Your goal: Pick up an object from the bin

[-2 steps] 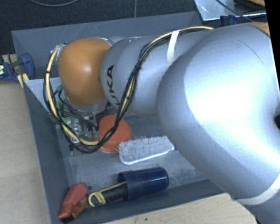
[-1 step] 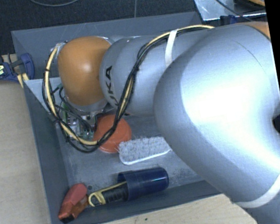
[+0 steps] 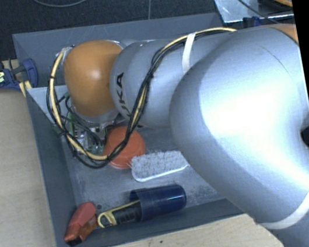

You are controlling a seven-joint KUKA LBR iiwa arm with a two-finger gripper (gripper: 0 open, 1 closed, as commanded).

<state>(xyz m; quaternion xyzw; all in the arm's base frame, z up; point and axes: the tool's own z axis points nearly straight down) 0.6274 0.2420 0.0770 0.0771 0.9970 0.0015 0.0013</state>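
My gripper (image 3: 90, 136) is down in the left half of the bin, under the arm's orange dome and wrapped by cables. An orange round thing (image 3: 128, 146) lies right beside it on its right, partly hidden by the wrist. Just in front of that lies a white brush head (image 3: 158, 165) with its bristles up. Whether the gripper touches the orange thing is hidden.
Along the bin's front wall lies a dark blue cylinder (image 3: 161, 201) with a black handle (image 3: 123, 214) and a yellow loop. A red-orange tool piece (image 3: 80, 221) is in the front left corner. The arm covers the bin's right and back.
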